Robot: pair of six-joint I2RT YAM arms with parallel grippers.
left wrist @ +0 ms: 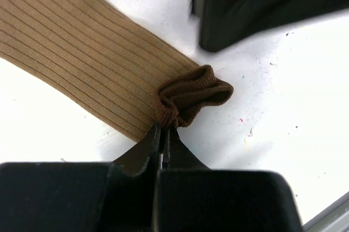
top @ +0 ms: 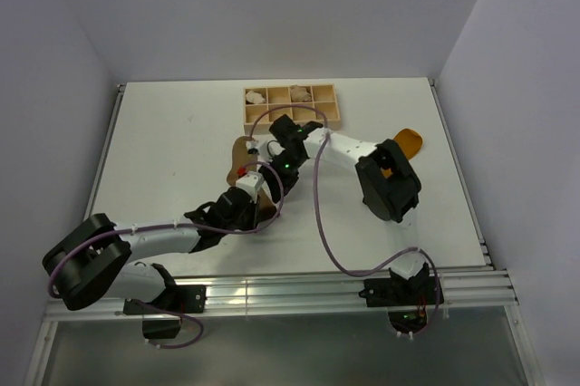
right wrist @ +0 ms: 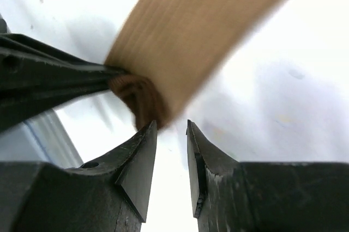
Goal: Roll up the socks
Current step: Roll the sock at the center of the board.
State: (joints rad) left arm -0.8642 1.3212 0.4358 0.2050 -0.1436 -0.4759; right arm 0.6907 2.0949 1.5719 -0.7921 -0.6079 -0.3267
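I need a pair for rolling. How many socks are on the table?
2. The tan-brown sock lies mid-table, its dark end pinched by the left gripper; the mustard-orange sock lies to the right, partly hidden behind the right arm. Others could hide under the arms.

You have a wooden divided tray [top: 337, 110] at the far side of the white table [top: 163, 150] — pale fabric bundles [top: 256, 95] sit in its back-row compartments. Aluminium rails [top: 272, 294] run along the near edge.
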